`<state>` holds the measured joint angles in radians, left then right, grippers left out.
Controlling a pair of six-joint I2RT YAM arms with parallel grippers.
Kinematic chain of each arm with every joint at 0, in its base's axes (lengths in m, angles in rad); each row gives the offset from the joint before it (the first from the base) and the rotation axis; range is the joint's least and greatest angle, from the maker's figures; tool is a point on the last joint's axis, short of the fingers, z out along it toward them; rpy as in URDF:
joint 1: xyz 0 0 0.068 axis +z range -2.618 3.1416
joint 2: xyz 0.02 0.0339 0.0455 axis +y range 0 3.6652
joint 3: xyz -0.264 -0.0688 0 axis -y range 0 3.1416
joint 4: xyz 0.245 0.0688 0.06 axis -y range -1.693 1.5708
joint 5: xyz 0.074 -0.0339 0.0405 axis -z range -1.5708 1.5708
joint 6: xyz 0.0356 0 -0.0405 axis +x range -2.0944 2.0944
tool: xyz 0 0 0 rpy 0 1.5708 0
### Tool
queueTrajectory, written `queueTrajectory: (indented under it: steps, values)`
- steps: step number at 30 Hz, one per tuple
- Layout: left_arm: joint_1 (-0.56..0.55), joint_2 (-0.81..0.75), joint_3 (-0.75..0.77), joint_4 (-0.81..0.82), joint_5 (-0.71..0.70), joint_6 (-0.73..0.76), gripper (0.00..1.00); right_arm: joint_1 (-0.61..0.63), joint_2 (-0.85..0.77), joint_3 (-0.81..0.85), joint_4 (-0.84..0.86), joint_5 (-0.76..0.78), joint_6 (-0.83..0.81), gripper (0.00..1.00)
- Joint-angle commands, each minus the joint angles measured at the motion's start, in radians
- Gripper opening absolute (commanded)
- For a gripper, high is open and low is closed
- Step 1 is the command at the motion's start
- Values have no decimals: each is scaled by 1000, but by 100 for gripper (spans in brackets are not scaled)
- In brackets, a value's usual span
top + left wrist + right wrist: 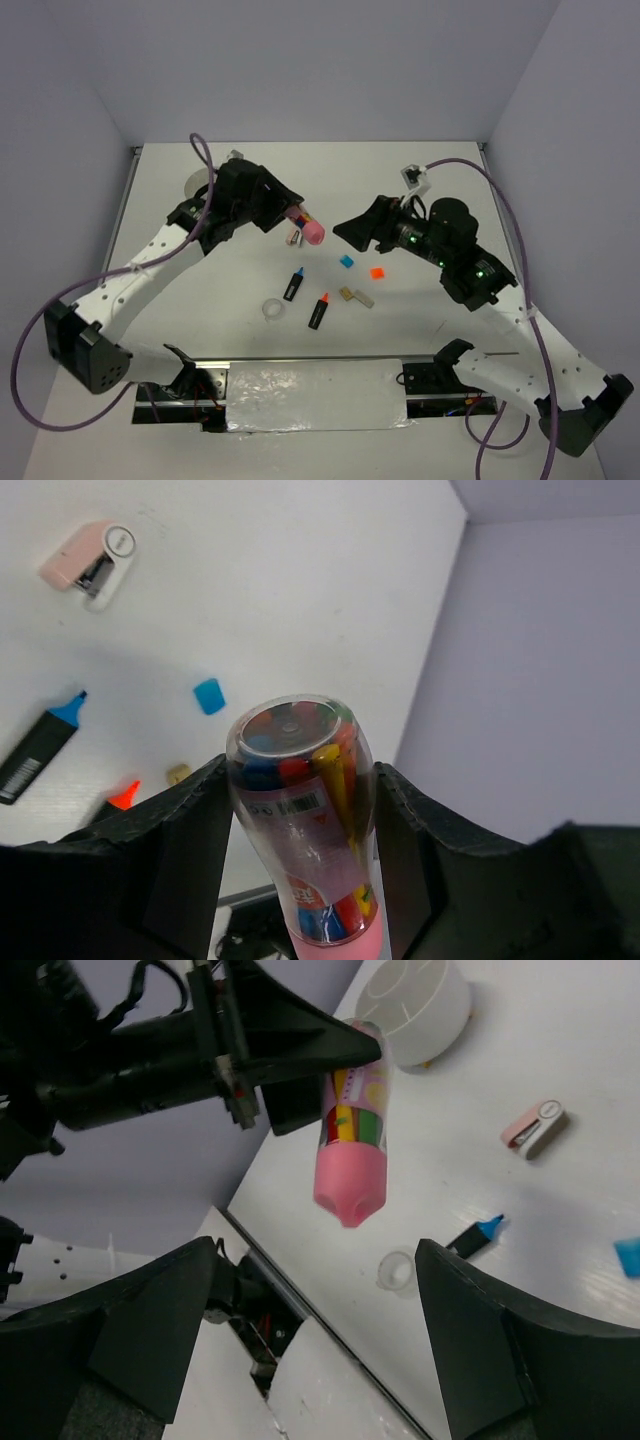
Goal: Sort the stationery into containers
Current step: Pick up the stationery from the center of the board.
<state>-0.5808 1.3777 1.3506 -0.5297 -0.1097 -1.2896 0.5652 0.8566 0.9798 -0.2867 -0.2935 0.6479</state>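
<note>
1. My left gripper (291,213) is closed on the pink-capped tube (352,1140), clamped on its clear body. It holds the tube off the desk (440,190) with the pink cap pointing out and down, so that end stays free for a second grip.
2. My right gripper (352,230) faces that cap with its jaws wide apart and nothing between them. It sits near the tube without touching it, which I judge to be a set-up for a hand-over or for pulling the cap.
3. The divided dish (435,1020) stands at the far left of the desk, behind my left arm. I cannot make out anything in the compartments that show, so sorting looks barely begun.
4. The blue-capped marker (294,284) and the orange-capped marker (318,311) lie flat near mid-desk, just apart from each other and reachable by either arm.
5. The tape ring (273,311) lies flat just left of the markers.
6. The pink and white piece (90,560) lies under the raised tube.
7. The tan and grey blocks (355,296), blue square (346,261) and orange square (377,272) lie loose on my right side.
</note>
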Motion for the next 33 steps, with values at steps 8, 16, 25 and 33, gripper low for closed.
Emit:
queueTrajectory:
  steps: [8, 16, 25, 33]
  values:
    - [10, -195, -91, 169, -24, -172, 0, 277, 219, 19, 296, 421, 93, 82]
    - [16, -200, -54, 83, -56, -206, 0, 334, 301, 31, 466, 451, 99, 78]
    - [22, -226, -59, 53, -96, -254, 0, 355, 395, 109, 471, 452, 118, 61]
    - [33, -238, -48, 54, -142, -263, 0, 387, 410, 119, 413, 520, 156, 68]
